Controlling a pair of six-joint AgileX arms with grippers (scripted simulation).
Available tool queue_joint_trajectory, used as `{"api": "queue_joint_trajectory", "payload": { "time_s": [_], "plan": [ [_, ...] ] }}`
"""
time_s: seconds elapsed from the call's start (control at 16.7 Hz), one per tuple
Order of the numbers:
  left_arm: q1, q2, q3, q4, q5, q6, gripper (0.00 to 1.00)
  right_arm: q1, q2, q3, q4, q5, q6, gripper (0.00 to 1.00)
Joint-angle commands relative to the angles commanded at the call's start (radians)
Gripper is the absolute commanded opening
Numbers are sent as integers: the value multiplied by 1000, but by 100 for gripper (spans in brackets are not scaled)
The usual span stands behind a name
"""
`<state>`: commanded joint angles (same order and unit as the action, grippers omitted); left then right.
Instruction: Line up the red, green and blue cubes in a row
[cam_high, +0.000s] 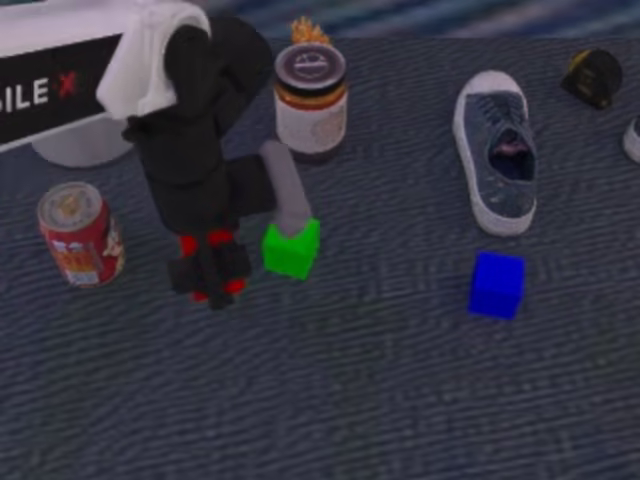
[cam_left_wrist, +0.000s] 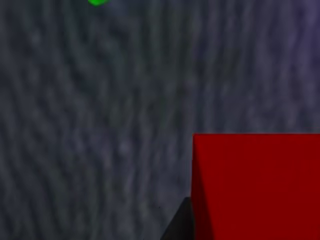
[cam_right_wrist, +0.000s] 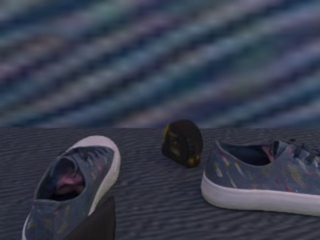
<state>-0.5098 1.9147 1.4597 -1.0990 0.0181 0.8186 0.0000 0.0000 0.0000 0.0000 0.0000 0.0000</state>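
Observation:
The red cube (cam_left_wrist: 255, 185) is between the fingers of my left gripper (cam_high: 210, 268), which is shut on it; from above only red slivers show around the black fingers. In the left wrist view one dark finger (cam_left_wrist: 177, 225) presses against the cube's side. The green cube (cam_high: 291, 248) stands on the mat just right of that gripper, and its corner (cam_left_wrist: 97, 2) also shows in the left wrist view. The blue cube (cam_high: 497, 285) lies farther right, apart from the others. My right gripper (cam_right_wrist: 97, 225) is parked outside the top view, facing the shoes.
A red drink can (cam_high: 80, 233) stands left of the left gripper. Behind the green cube is a jar (cam_high: 311, 100). A blue shoe (cam_high: 495, 150) lies behind the blue cube, a tape measure (cam_high: 592, 77) at the back right, and a second shoe (cam_right_wrist: 260, 175) beyond.

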Motion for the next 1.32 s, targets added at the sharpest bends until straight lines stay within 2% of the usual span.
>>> {"api": "queue_joint_trajectory", "payload": {
  "time_s": [0.24, 0.36, 0.72, 1.14, 1.32],
  "plan": [
    [-142, -118, -129, 4, 2, 54, 0, 0, 0, 0, 0, 0, 0, 100],
    [-174, -146, -158, 5, 2, 66, 0, 0, 0, 0, 0, 0, 0, 100],
    [-173, -138, -168, 22, 2, 67, 0, 0, 0, 0, 0, 0, 0, 100],
    [-180, -55, -313, 255, 3, 62, 0, 0, 0, 0, 0, 0, 0, 100],
    [-181, -46, -327, 274, 3, 63, 0, 0, 0, 0, 0, 0, 0, 100]
  ]
}}
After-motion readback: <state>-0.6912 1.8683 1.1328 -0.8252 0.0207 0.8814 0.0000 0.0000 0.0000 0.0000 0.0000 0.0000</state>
